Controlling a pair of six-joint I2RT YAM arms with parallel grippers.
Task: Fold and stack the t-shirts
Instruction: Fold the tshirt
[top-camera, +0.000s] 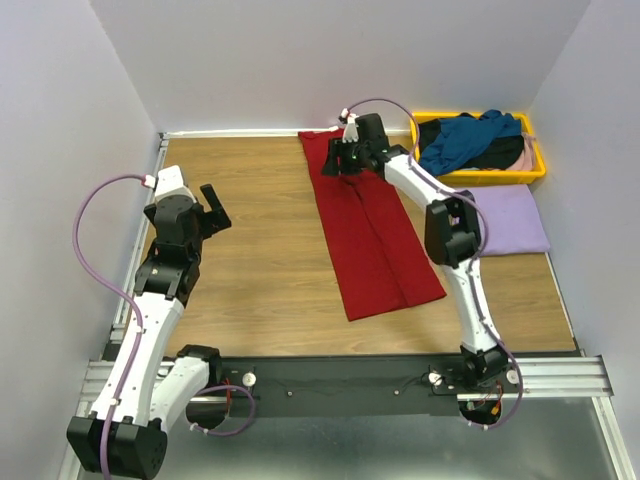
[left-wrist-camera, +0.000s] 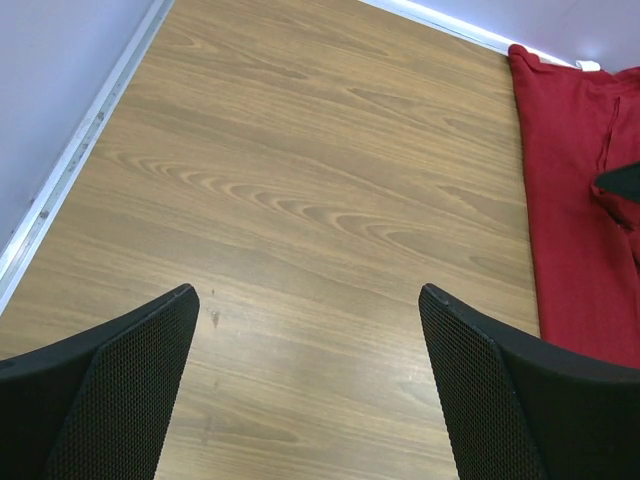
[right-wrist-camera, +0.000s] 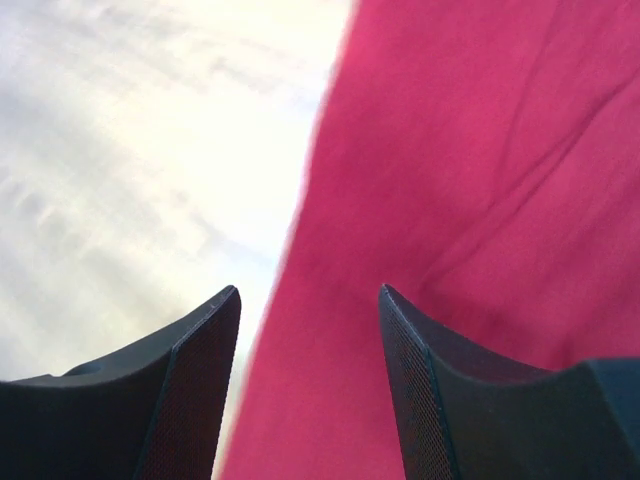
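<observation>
My left claw (left-wrist-camera: 305, 295) hangs spread over the left side of the wooden bench (top-camera: 260, 250). My right claw (right-wrist-camera: 310, 290), also spread, hovers at the far left edge of the long dark red cloth t-shirt (top-camera: 375, 240) lying mid-bench; a folded lavender t-shirt (top-camera: 510, 220) sits near the right edge

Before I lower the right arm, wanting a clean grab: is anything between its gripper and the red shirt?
Nothing visible does. The right gripper hangs open right above the edge of the dark red shirt.
</observation>
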